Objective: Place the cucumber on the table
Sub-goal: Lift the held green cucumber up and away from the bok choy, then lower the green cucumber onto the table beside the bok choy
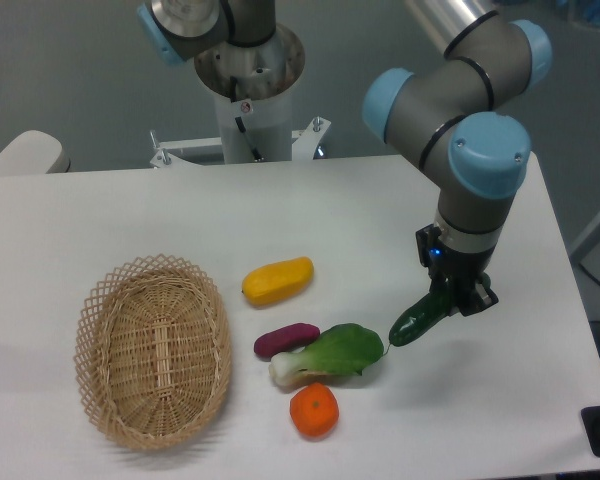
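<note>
The cucumber point(418, 320) is dark green and glossy, tilted with its lower end down to the left, just right of the bok choy. My gripper point(456, 296) is shut on the cucumber's upper end and holds it well above the white table point(130, 210), right of centre. The cucumber's lower tip is clear of the tabletop.
A leafy bok choy point(330, 352), a dark purple vegetable point(285, 339), an orange point(313, 411) and a yellow vegetable point(277, 280) lie mid-table. An oval wicker basket point(152, 350) stands at the left. The robot base point(248, 90) is at the back edge.
</note>
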